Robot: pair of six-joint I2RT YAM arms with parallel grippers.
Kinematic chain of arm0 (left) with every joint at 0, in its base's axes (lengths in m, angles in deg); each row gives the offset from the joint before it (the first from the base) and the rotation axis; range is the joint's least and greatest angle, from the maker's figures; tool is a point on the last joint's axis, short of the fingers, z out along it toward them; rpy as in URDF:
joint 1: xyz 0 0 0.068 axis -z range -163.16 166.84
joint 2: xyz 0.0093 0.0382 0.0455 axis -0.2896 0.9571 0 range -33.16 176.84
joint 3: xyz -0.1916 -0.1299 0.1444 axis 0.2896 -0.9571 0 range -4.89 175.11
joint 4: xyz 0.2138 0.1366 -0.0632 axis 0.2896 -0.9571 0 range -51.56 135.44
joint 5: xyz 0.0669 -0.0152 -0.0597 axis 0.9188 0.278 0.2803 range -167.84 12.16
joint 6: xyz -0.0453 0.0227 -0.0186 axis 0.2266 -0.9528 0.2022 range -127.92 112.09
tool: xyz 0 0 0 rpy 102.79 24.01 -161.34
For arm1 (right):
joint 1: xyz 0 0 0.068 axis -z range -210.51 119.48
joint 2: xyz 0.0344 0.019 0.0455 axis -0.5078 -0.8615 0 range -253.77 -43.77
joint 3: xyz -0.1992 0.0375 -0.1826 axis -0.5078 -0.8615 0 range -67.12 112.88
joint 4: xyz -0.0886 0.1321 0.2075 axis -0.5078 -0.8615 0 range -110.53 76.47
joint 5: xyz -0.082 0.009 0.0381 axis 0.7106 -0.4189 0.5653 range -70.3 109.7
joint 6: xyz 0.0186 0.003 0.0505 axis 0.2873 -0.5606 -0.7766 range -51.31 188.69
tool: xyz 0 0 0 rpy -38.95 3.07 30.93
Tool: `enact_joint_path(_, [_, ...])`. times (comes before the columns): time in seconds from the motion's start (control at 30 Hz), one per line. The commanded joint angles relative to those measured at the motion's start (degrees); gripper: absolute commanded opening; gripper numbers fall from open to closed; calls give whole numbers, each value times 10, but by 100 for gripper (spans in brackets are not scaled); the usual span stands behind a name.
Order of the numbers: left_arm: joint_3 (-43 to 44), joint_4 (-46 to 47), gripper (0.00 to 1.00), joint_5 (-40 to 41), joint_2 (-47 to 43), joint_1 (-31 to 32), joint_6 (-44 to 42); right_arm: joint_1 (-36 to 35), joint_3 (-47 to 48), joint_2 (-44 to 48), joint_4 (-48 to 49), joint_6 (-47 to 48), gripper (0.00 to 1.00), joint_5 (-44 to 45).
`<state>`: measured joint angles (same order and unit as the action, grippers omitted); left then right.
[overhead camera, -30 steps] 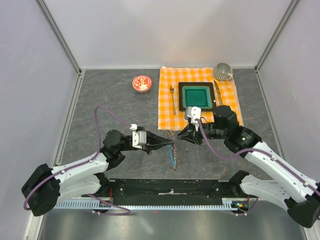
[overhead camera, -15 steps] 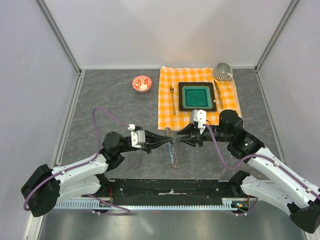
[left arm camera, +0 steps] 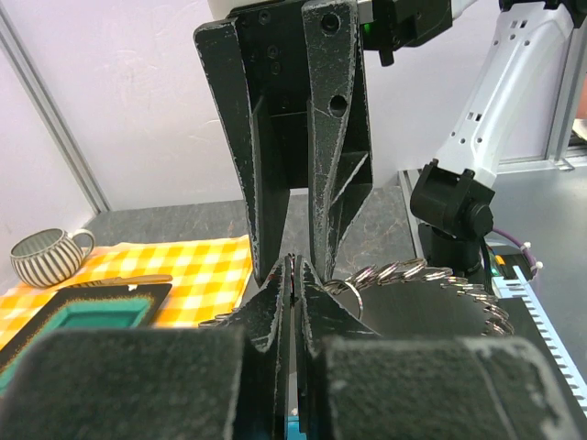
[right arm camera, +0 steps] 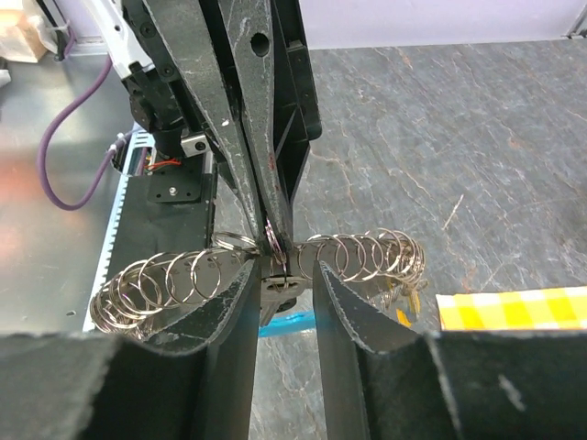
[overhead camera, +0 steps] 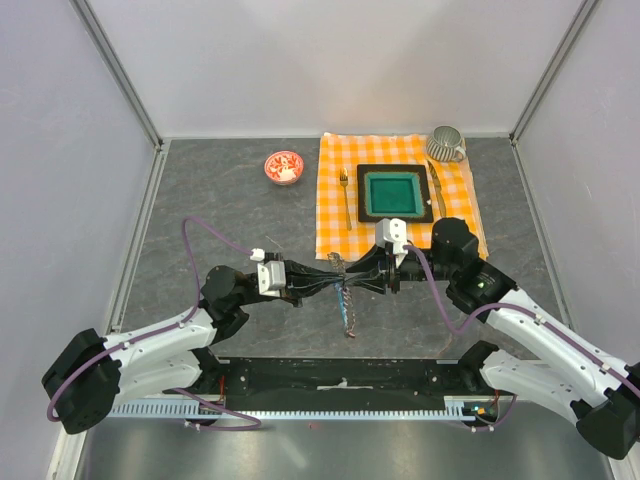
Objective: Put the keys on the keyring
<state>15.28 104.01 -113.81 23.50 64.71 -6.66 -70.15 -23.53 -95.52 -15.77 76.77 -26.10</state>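
Left gripper (left arm camera: 292, 275): my fingers are pressed together, pinching one loop of the keyring (right arm camera: 183, 275), a long coil of small metal rings held up off the table (overhead camera: 220, 200). Right gripper (right arm camera: 286, 275): fingers spread, straddling my left tips head-on, nothing clamped. A small metal piece (right arm camera: 280, 289) sits in that gap. It may be a key, can't tell. The cyan piece (right arm camera: 286, 323) hangs at 6 o'clock of the pinch. A yellow tag (right arm camera: 404, 317) dangles under the coil's 3 o'clock end in the right wrist view. Other keys I can't pick out.

From above, the keyring hangs between my two wrists, at 6 o'clock from the table centre and 5 o'clock off the cloth's near corner.

Step in hand, my guess: taking hold at the pinch point to thread.
- The left should hold firm with no twist.
- The right should close on that one piece only, not on my left tips or the neighbouring loops.
- Go slowly along the coil's axis.
- Mind the cyan piece snagging.

Farther out:
- The orange checked cloth (overhead camera: 340, 225) is at 12 to 1 o'clock, with fork (overhead camera: 344, 195), green dish (overhead camera: 393, 192) and knife (overhead camera: 434, 185) on it.
- The striped mug (overhead camera: 446, 145) stands at its far corner.
- The red-and-white bowl (overhead camera: 284, 167) is at 11 o'clock.
- All of these are well apart from the work.
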Motion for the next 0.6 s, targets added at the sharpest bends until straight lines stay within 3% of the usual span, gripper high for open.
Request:
enact_joint_path(0.0, [-2,74,2,11,-7,0,18,1,-5,-3,53,-17,36,-36])
enact_joint_path(0.37, [-7,115,2,3,10,1,36,1,-22,-14,99,-50,26,-64])
enact_joint_path(0.47, [-7,113,2,3,9,1,34,2,-22,-13,101,-51,18,-62])
enact_joint_path(0.57, [-7,107,2,2,8,1,31,1,-21,-12,101,-51,4,-57])
